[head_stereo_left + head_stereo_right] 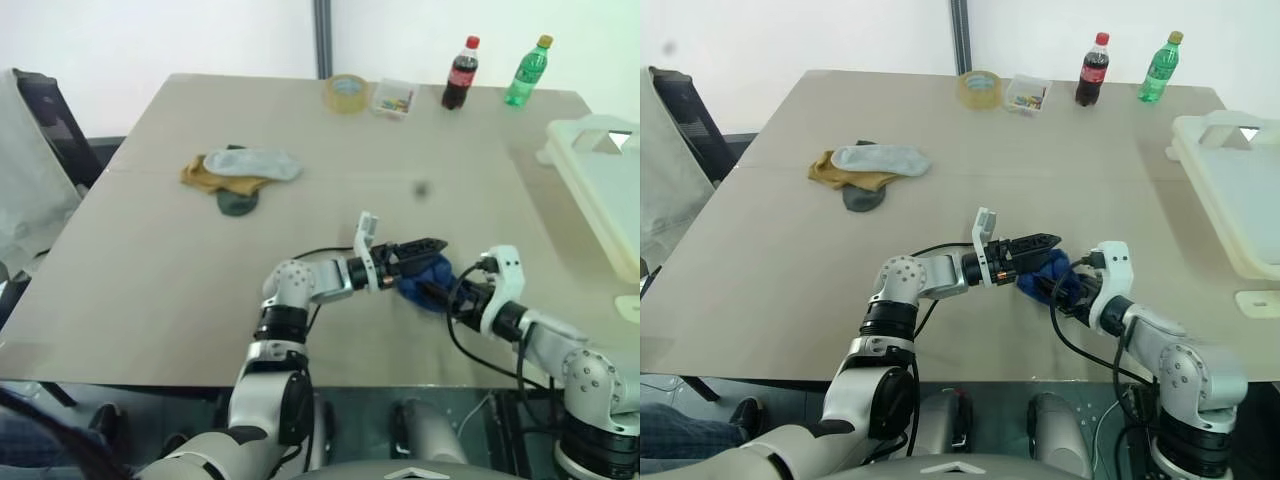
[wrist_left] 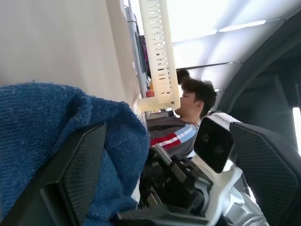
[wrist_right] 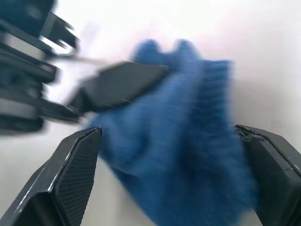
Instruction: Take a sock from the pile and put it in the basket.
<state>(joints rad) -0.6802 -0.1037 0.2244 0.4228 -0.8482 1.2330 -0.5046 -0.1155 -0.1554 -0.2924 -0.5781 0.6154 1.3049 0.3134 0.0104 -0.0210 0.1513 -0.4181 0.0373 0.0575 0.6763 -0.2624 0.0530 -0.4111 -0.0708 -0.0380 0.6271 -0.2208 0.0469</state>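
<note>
A blue sock (image 1: pixel 418 283) lies bunched on the table near its front edge, apart from the pile (image 1: pixel 240 172) of grey, mustard and dark socks at the back left. My left gripper (image 1: pixel 436 249) reaches in level from the left, open, with the sock lying against one of its fingers (image 2: pixel 80 174). From the right comes my right gripper (image 3: pixel 169 136), open too, with the sock (image 3: pixel 188 141) between its spread fingers. The off-white basket (image 1: pixel 600 185) stands at the table's right edge.
At the table's far edge stand a tape roll (image 1: pixel 346 92), a small clear box (image 1: pixel 393 98), a cola bottle (image 1: pixel 460 74) and a green bottle (image 1: pixel 527 72). A chair (image 1: pixel 45 125) stands off the left side. A person (image 2: pixel 193 101) sits beyond the basket.
</note>
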